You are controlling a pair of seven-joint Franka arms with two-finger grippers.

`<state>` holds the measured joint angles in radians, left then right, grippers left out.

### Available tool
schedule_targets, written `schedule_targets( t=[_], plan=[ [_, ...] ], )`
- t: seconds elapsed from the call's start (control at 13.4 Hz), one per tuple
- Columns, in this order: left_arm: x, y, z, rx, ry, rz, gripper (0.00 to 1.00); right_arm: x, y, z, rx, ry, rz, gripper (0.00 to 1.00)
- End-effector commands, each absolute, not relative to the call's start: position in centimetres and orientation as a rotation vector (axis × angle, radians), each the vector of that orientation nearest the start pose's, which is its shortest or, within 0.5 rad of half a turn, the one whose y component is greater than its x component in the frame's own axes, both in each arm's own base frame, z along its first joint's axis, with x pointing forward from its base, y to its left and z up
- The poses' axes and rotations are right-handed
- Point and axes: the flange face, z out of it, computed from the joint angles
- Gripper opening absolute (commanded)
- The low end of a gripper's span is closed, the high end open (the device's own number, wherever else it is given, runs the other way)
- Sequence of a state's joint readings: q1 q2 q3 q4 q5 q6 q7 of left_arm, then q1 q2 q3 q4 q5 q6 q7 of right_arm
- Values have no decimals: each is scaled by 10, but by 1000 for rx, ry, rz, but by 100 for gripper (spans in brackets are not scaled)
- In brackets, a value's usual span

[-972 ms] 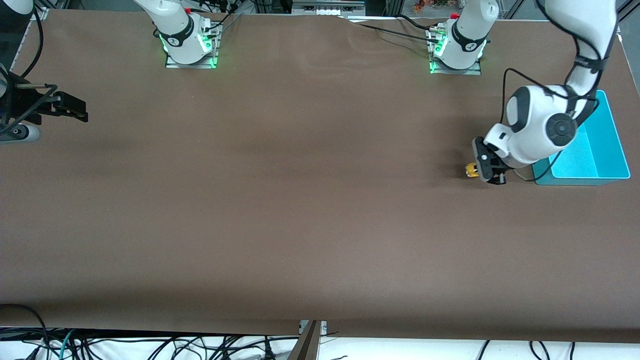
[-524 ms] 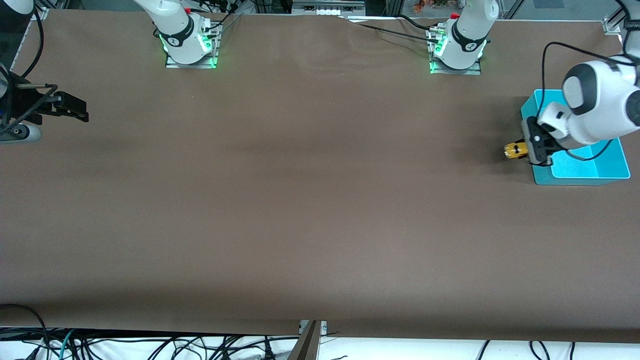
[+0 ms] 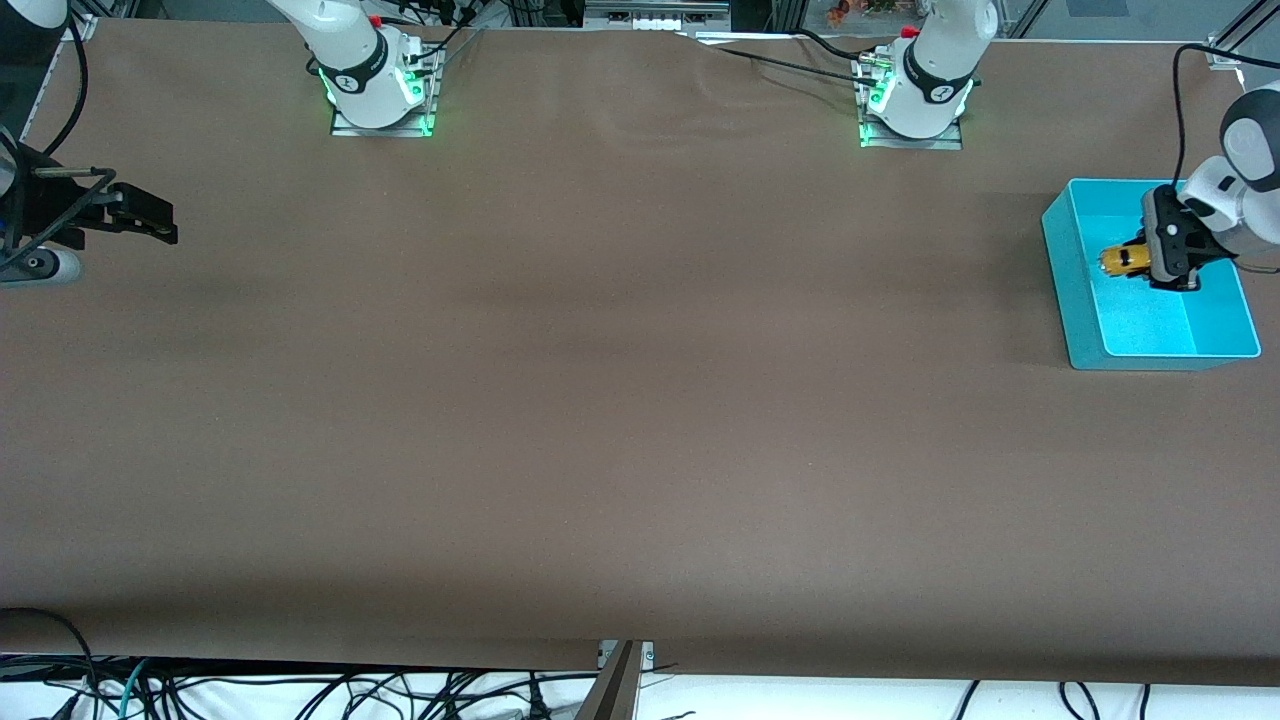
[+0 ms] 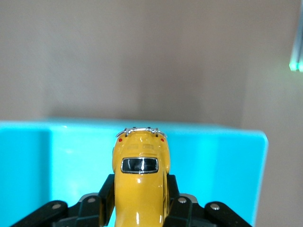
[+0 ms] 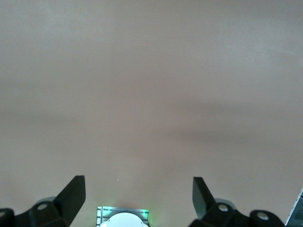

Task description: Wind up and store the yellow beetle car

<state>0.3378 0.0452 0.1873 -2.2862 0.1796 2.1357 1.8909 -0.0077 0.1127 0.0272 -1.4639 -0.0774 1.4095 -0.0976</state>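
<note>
My left gripper (image 3: 1148, 262) is shut on the yellow beetle car (image 3: 1123, 261) and holds it in the air over the open teal bin (image 3: 1075, 330) at the left arm's end of the table. In the left wrist view the yellow beetle car (image 4: 140, 184) sits between my black fingers (image 4: 108, 198), its dark window up, with the teal bin (image 4: 61, 165) below it. My right gripper (image 3: 150, 218) waits at the right arm's end of the table, open and empty; in the right wrist view the right gripper (image 5: 139, 194) shows spread fingers over bare brown tabletop.
The brown table (image 3: 600, 380) stretches between the two arms. The two arm bases (image 3: 380, 95) (image 3: 915, 105) stand along the edge farthest from the front camera. Cables hang past the edge nearest it.
My left gripper has carried the yellow car from the tabletop beside the teal bin up and over the bin's rim, so it is now over the bin. The right arm has not moved.
</note>
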Motion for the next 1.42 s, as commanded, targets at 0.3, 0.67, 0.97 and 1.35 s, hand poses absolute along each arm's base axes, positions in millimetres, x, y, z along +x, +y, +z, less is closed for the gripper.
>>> schedule_targets(
  t=[0.3, 0.67, 0.97, 1.35],
  plan=[
    [348, 282, 261, -2403, 2125, 331, 0, 572, 3, 602, -3181, -167, 263, 100],
    [333, 285, 229, -2406, 2094, 302, 0, 573, 2, 600, -3180, -167, 270, 100],
    [331, 286, 211, -2412, 2089, 310, 51, 573, 2, 600, -3182, -169, 270, 100],
    [328, 292, 210, -2435, 2064, 313, 100, 573, 1, 599, -3181, -165, 273, 100]
  ],
)
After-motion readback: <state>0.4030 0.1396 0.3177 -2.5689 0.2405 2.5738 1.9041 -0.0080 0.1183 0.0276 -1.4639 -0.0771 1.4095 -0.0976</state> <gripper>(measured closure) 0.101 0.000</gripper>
